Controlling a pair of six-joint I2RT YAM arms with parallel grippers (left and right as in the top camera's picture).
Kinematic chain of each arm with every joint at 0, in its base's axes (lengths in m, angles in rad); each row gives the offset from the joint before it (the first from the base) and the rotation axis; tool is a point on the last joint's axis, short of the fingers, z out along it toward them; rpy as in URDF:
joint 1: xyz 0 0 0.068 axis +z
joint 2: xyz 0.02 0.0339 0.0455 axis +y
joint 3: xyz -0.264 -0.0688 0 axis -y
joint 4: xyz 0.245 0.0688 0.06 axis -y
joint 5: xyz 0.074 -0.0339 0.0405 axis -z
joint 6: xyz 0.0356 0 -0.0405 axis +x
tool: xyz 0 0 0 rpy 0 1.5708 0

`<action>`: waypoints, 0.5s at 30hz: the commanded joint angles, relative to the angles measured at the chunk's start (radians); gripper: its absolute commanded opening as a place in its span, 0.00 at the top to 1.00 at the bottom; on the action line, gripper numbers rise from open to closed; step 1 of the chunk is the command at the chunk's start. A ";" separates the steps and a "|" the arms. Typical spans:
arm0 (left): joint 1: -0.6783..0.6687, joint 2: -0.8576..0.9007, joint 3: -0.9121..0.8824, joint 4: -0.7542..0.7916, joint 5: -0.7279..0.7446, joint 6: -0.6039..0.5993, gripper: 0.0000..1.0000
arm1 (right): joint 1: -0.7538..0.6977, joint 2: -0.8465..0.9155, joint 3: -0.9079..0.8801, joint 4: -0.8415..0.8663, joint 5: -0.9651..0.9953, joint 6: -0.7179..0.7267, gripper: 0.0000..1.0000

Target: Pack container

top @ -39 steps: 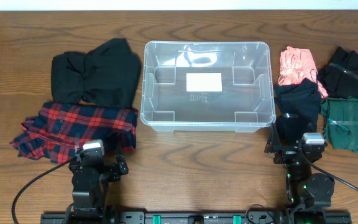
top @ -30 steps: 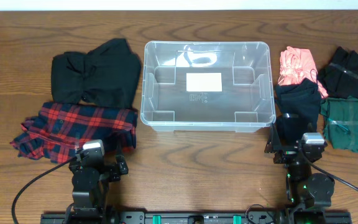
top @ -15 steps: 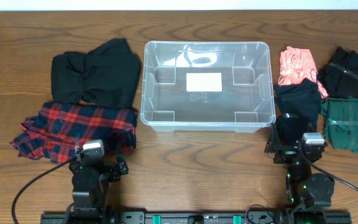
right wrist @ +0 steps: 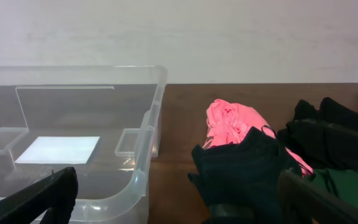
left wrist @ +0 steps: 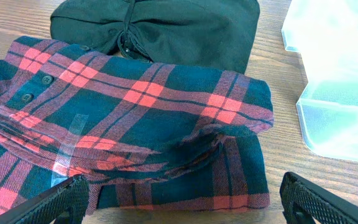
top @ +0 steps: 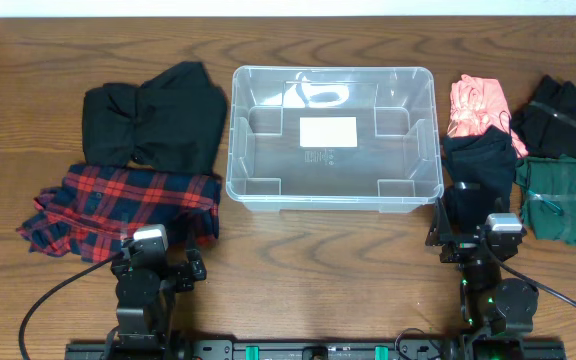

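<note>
The clear plastic container [top: 238,170] stands empty at the table's middle, a white label on its bottom; it also shows in the right wrist view [right wrist: 148,118] and the left wrist view [left wrist: 328,118]. My left gripper [top: 158,262] is open and empty just in front of a red plaid shirt [top: 118,205], also seen in the left wrist view [left wrist: 123,118]. My right gripper [top: 473,240] is open and empty at the near edge of a black folded garment [top: 480,160], also seen in the right wrist view [right wrist: 247,168].
A black garment [top: 153,115] lies behind the plaid shirt. Right of the container lie a pink garment [top: 475,103], another black garment [top: 558,115] and a dark green one [top: 556,200]. Bare wood runs along the front.
</note>
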 commanded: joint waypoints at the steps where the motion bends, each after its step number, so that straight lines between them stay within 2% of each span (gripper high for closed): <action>1: 0.005 -0.007 -0.014 0.005 -0.004 0.014 0.02 | -0.006 -0.003 -0.001 -0.004 -0.007 0.014 0.01; 11: 0.005 -0.007 -0.014 0.005 -0.004 0.013 0.02 | -0.006 -0.003 -0.001 -0.004 -0.008 0.015 0.01; 15: 0.005 -0.007 -0.014 0.005 -0.004 0.014 0.02 | -0.006 -0.003 0.016 -0.018 -0.030 0.076 0.01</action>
